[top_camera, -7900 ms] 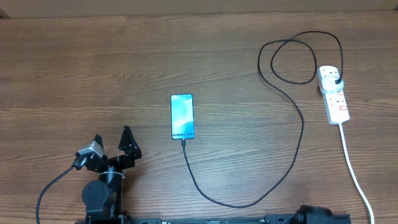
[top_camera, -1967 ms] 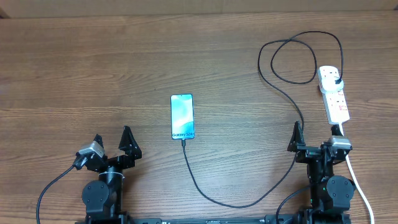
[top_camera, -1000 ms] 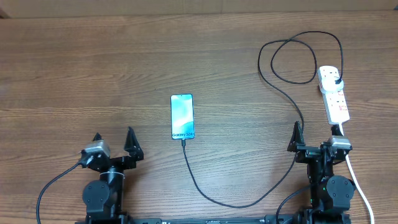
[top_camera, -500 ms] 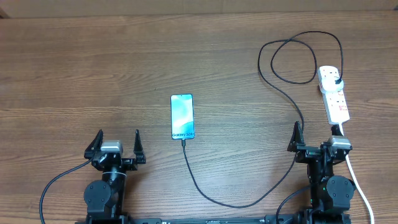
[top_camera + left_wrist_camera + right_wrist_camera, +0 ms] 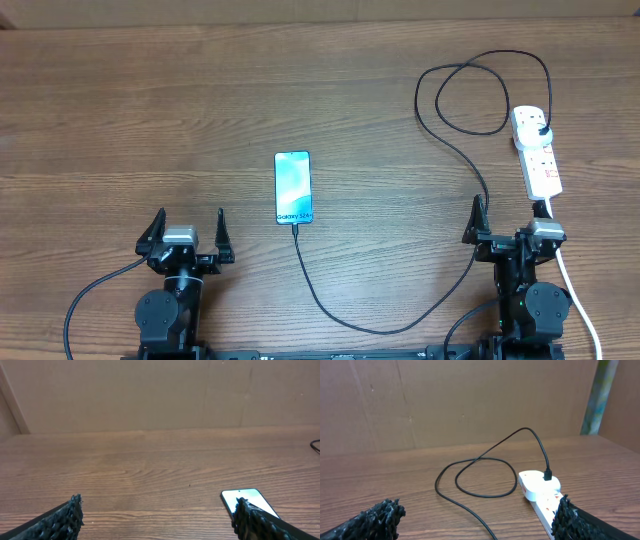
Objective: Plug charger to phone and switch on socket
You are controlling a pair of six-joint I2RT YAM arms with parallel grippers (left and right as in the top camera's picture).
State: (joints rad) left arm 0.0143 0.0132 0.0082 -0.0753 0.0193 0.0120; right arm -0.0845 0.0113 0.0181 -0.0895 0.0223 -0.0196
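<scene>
The phone lies face up mid-table, its blue screen lit. The charger's black cable runs from the phone's near end, where its tip sits against the phone, sweeps right, loops, and ends in a white charger plug seated in the far end of the white socket. My left gripper stands open, left of and nearer than the phone, holding nothing. My right gripper is open just short of the socket. The left wrist view has the phone beside my right fingertip. The right wrist view shows socket and cable.
The socket's thick white cord runs down the right side past my right arm to the front edge. The cable loop lies at the back right. A brown cardboard wall stands behind the wooden table.
My left gripper has turned from an angled pose to point straight ahead, and has held still for the last half second. The right arm has come down near the socket and opened its gripper; the phone and cable have not moved.
</scene>
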